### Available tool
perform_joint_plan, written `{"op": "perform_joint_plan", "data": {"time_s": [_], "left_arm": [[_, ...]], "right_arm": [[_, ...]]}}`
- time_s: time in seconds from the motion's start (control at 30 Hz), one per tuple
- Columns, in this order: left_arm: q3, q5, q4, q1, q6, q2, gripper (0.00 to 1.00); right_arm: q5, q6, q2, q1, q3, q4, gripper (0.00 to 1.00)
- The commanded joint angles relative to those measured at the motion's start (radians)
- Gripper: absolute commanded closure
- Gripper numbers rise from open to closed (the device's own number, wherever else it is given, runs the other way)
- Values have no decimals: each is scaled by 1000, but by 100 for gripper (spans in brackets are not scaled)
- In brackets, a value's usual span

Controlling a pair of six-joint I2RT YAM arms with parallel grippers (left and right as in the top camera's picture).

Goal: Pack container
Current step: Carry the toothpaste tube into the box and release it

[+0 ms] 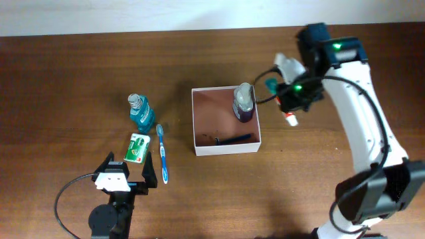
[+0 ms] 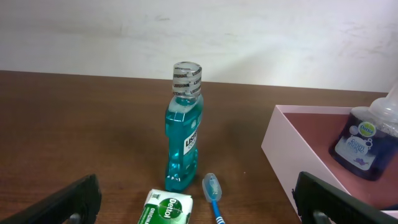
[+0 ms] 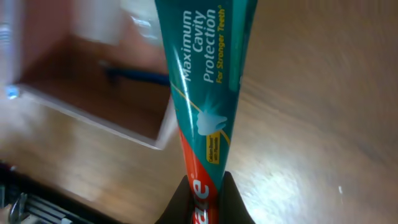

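The container (image 1: 226,148) is a square white-walled box with a reddish-brown floor. It holds a purple handwash bottle (image 1: 244,103) and a dark razor (image 1: 234,139). My right gripper (image 1: 292,96) is shut on a teal and red toothpaste tube (image 1: 273,84), held in the air just right of the box. In the right wrist view the tube (image 3: 205,81) runs up from the shut jaws (image 3: 207,194), with the container's wall (image 3: 165,124) to the left. My left gripper (image 1: 126,182) is open and empty (image 2: 202,208), near the table's front.
Left of the box stand a blue mouthwash bottle (image 1: 139,113) (image 2: 183,130), a green soap packet (image 1: 138,147) (image 2: 166,210) and a blue toothbrush (image 1: 161,153) (image 2: 212,188). The box's pink wall (image 2: 280,149) and the handwash bottle (image 2: 367,137) show at the right of the left wrist view.
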Motion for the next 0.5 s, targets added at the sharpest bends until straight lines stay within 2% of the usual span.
{"op": "perform_joint_plan", "data": {"time_s": [0.0, 0.2, 0.47], "left_arm": [[-8, 11, 4, 6, -9, -10, 1], [-8, 11, 4, 6, -9, -10, 0], [-8, 11, 4, 6, -9, -10, 1]], "right_arm": [[-34, 4, -60, 92, 45, -8, 96], [-34, -43, -58, 213, 37, 27, 96], [-32, -118, -52, 332, -44, 192, 96]]}}
